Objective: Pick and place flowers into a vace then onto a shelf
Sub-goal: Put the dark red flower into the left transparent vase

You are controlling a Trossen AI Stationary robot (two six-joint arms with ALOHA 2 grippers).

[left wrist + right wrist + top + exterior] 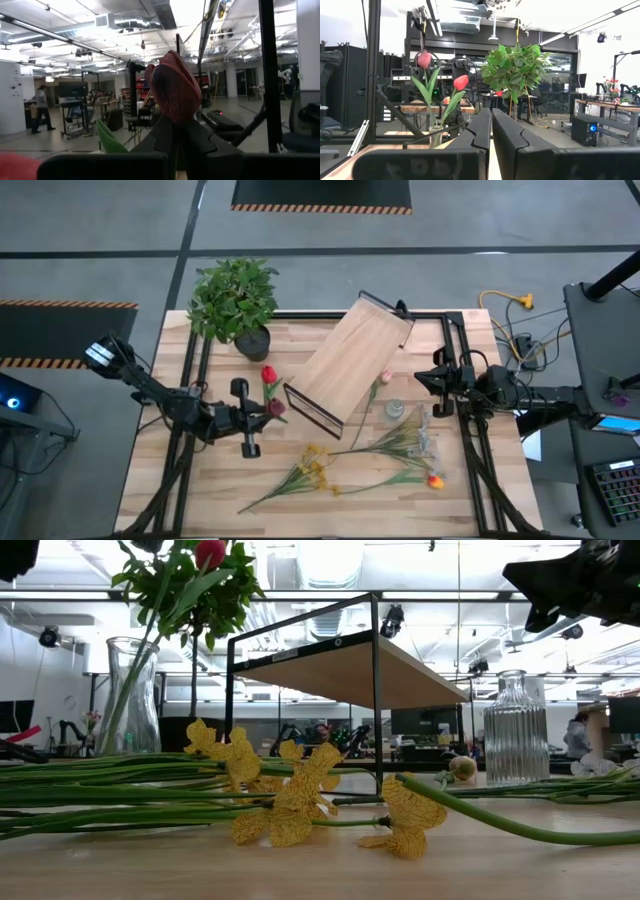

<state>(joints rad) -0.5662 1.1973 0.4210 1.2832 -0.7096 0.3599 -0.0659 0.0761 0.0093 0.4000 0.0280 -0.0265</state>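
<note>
The left gripper (268, 412) reaches across the planked wooden desk (160, 470), fingers (165, 137) clamped on a dark maroon tulip (174, 91) (beside the clear glass vase (131, 695)). Loose green-stemmed flowers (385, 448) lie before the pale wood shelf (352, 358). The right gripper (418, 380) hovers level, fingers (512, 137) closed, empty.

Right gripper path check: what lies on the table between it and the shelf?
In the high view, a pink flower lies between the right gripper and the shelf; a small clear glass vase stands there too.
</note>
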